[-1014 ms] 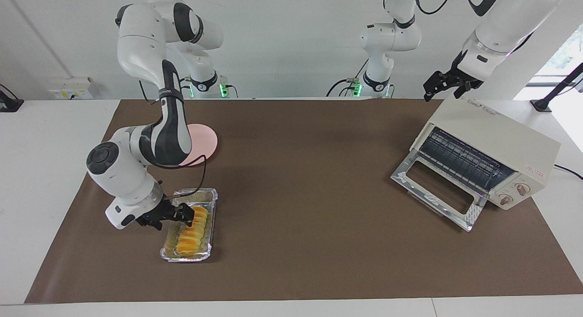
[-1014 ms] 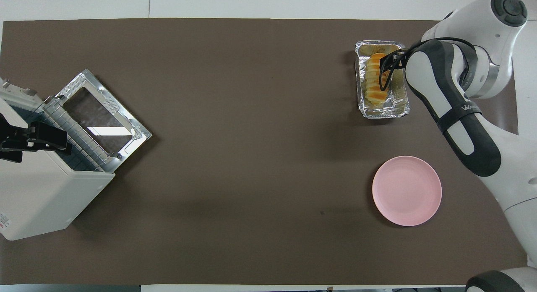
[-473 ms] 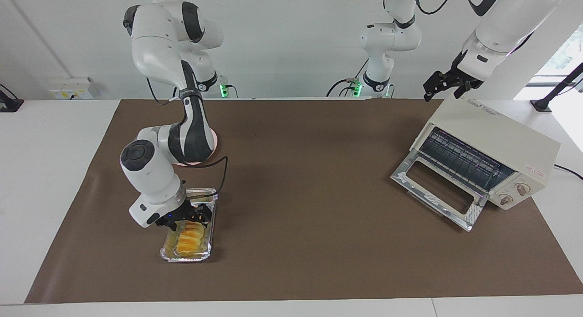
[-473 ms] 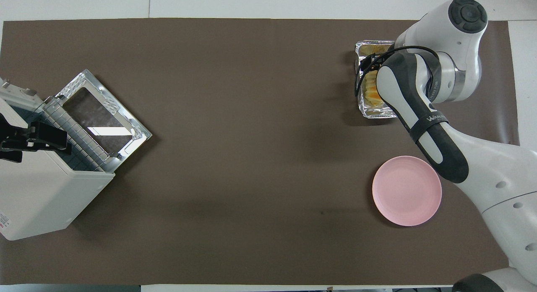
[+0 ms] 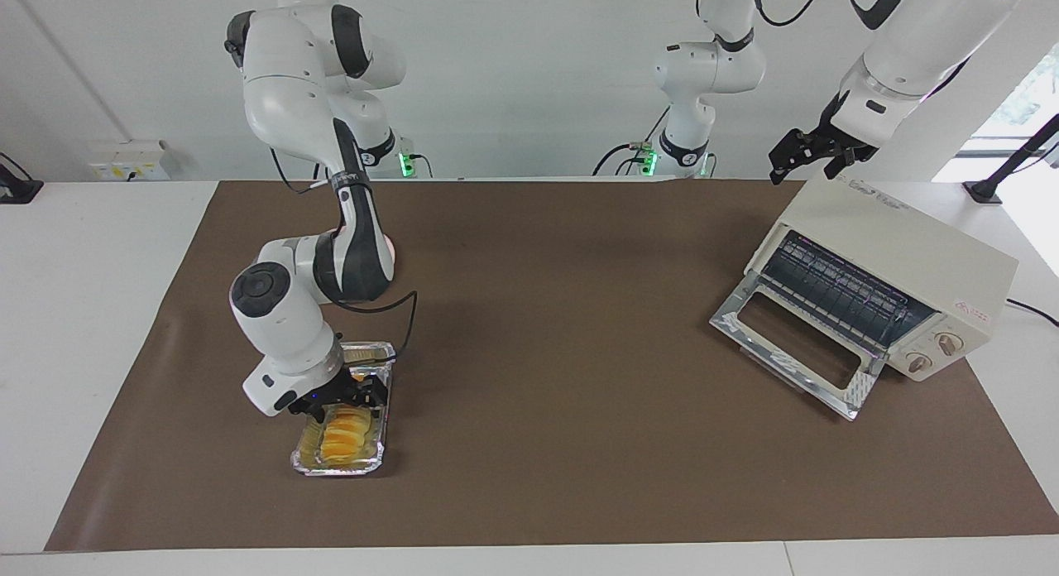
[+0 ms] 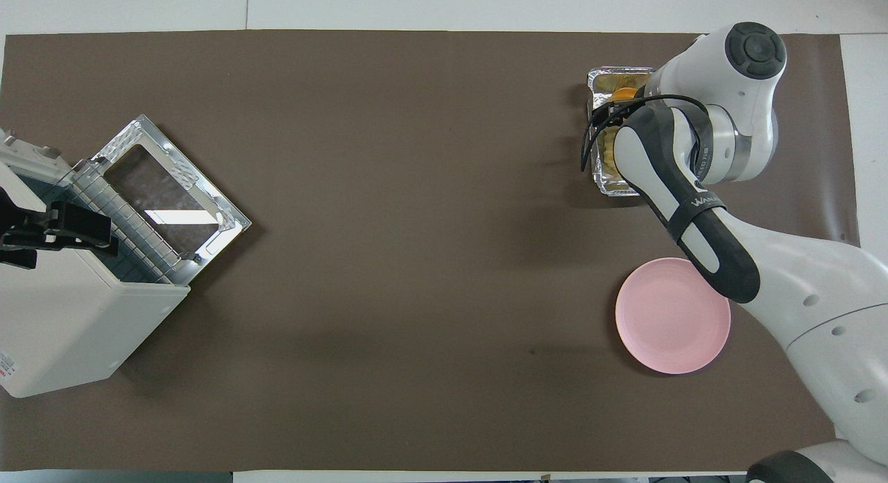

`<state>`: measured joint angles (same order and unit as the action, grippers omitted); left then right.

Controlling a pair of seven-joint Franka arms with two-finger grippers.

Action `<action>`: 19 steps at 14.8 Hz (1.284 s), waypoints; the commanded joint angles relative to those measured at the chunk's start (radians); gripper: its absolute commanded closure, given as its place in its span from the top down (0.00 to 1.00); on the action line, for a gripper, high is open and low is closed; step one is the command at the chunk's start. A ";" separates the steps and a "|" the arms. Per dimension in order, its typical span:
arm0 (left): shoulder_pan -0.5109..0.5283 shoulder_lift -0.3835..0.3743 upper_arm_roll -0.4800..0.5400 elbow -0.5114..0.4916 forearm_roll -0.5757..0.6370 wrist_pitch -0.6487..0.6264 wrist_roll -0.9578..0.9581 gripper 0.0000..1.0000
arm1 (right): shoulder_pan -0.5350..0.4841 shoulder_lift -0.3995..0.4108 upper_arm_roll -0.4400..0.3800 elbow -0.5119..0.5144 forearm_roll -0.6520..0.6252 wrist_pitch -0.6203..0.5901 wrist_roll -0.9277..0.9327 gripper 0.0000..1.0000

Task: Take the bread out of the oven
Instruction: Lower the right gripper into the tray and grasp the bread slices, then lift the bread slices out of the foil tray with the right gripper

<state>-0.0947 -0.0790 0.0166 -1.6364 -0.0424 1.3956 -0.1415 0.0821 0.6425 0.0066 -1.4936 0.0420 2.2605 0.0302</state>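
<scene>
Facing view: right gripper (image 5: 352,396) is down on the bread (image 5: 341,437) in its foil tray (image 5: 331,467), jaws' hold unclear, well apart from the open oven (image 5: 889,266); lifting it toward the plate (image 6: 659,330) likely follows, left gripper (image 5: 815,154) waiting over the oven.

Overhead view. The oven (image 6: 76,316) stands at the left arm's end of the brown tabletop (image 6: 416,226), its glass door (image 6: 170,191) dropped open. The left gripper (image 6: 59,226) hangs over its rack. At the right arm's end, the foil tray (image 6: 609,80) with the bread (image 6: 623,93) lies farther from the robots than the pink plate (image 6: 669,320), largely covered by the right arm.
</scene>
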 commanded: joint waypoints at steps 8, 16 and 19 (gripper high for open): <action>0.007 -0.025 -0.006 -0.023 0.013 0.008 0.000 1.00 | -0.007 -0.015 0.006 0.003 0.001 0.008 0.045 0.00; 0.007 -0.025 -0.006 -0.023 0.013 0.008 0.000 1.00 | -0.021 -0.023 0.009 0.065 0.001 -0.104 0.042 0.00; 0.007 -0.025 -0.006 -0.023 0.013 0.008 0.000 1.00 | -0.019 -0.056 0.009 0.065 0.001 -0.160 0.042 0.00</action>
<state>-0.0947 -0.0790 0.0166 -1.6364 -0.0424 1.3956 -0.1415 0.0688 0.6177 0.0059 -1.4262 0.0424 2.1451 0.0590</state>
